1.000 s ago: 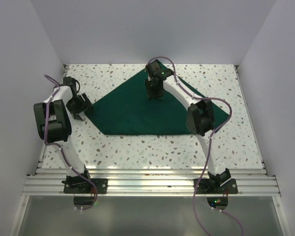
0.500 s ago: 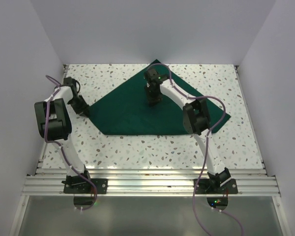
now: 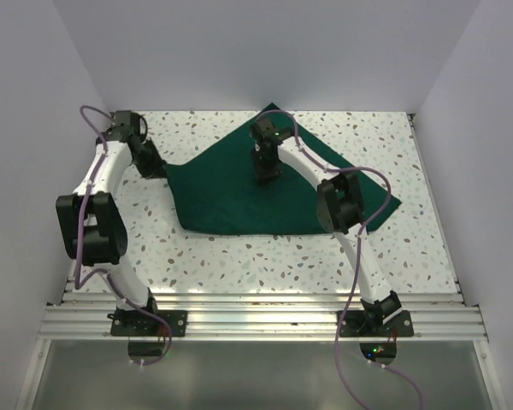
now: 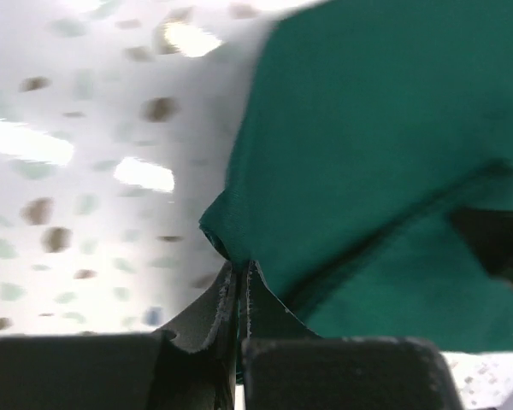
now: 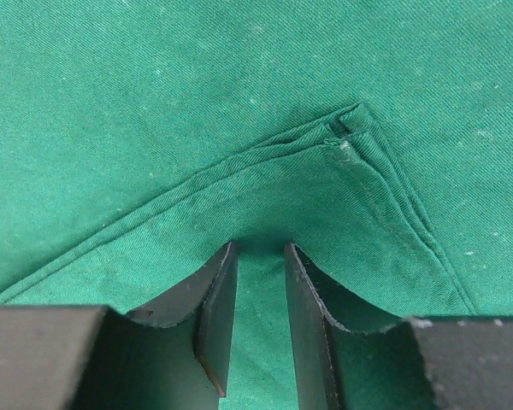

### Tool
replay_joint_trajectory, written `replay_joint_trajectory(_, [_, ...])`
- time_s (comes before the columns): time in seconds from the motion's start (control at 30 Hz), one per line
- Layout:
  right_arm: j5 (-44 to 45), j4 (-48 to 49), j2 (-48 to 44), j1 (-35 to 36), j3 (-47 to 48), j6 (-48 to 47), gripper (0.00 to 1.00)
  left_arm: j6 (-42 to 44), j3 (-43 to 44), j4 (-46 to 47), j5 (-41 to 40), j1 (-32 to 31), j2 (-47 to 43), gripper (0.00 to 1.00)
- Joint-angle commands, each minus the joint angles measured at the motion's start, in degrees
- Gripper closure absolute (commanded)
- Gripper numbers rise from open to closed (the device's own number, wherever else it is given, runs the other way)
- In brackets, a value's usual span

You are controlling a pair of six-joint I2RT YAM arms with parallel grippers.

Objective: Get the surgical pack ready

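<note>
The surgical pack shows only as a dark green cloth drape (image 3: 239,192) spread on the speckled table. My left gripper (image 3: 158,166) is at the drape's left corner, and in the left wrist view that gripper (image 4: 239,265) is shut on a pinch of the drape (image 4: 368,128), which hangs bunched from the tips. My right gripper (image 3: 268,177) points down onto the middle of the cloth. In its wrist view the right gripper (image 5: 261,249) has its jaws apart, tips pressed on the drape (image 5: 197,102), just short of a folded-in hemmed corner (image 5: 346,132).
White walls close off the table (image 3: 239,256) at the left, back and right. An aluminium rail (image 3: 256,320) carrying both arm bases runs along the near edge. Purple cables loop off both arms.
My left gripper has shut on the drape's left corner and swung toward the back and slightly right, drawing that corner with it. The right gripper has shifted only slightly on the cloth.
</note>
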Motion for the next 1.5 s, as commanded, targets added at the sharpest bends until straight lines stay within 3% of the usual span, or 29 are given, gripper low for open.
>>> replay_joint_trajectory(0.0, [-1.9,-4.4,3.9,-0.9,-0.6,0.5,0.66,-5.9,7.0,-2.1,3.2,-8.4,-5.5,1.0])
replay_joint_trajectory(0.3, [-12.2,-4.6,5.7,-3.8,-2.1,4.4,0.65,-14.5,19.2,-3.6,4.3,-26.6,-1.2,1.0])
replay_joint_trajectory(0.6, [-24.8,2.0,3.8,-9.7,-10.8,11.8,0.64,-19.1,30.6,-3.1,4.4,-36.2,10.4,1.0])
replay_joint_trajectory(0.77, [-30.1,3.4,4.8,-11.3,-10.3,13.5,0.64,-20.0,35.7,-3.5,5.2,-38.4,15.3,1.0])
replay_joint_trajectory(1.03, [-37.1,8.4,3.9,-13.1,-15.1,17.0,0.64,-20.8,36.4,-1.6,5.3,-39.0,19.4,1.0])
replay_joint_trajectory(1.47, [-39.4,13.0,2.7,-14.8,-17.4,21.8,0.64,-22.2,37.4,2.4,8.0,-39.0,25.0,1.0])
